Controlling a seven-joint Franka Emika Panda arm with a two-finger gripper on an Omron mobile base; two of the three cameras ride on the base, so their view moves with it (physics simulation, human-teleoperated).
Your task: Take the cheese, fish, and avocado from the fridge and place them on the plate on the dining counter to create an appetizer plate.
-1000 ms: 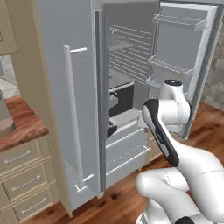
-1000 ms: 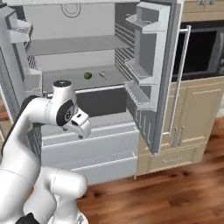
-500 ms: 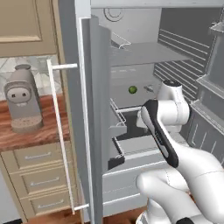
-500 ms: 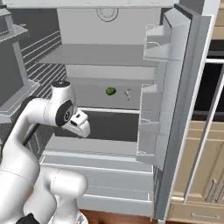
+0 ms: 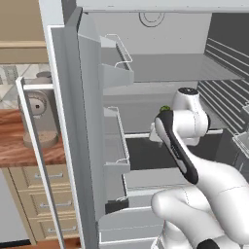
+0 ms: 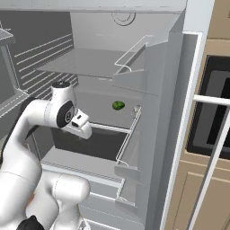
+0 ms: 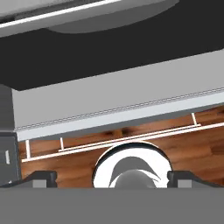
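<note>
The fridge (image 6: 96,63) stands open right in front of me, both doors swung wide. On its middle shelf lies the avocado (image 6: 118,105), small and dark green; it peeks over my arm (image 5: 165,108) from the other side. Just right of it sits a small pale piece (image 6: 136,109), too small to tell whether it is the fish. My gripper (image 6: 85,130) hangs low in front of that shelf, short of the avocado and pointing downward. Its fingertips (image 7: 43,177) stand wide apart and open, with nothing between them. The cheese, the plate and the dining counter are out of view.
The left door's wire shelves (image 5: 116,68) jut out close beside my arm, and the right door's shelves (image 6: 130,134) stand close on the other side. A coffee machine (image 5: 39,116) sits on a wall counter over beige drawers (image 5: 44,214). A dark oven (image 6: 215,112) is at right.
The whole picture has grown and shifted: the base has driven in close to the fridge. The arm holds the same pose and the gripper has stayed open.
</note>
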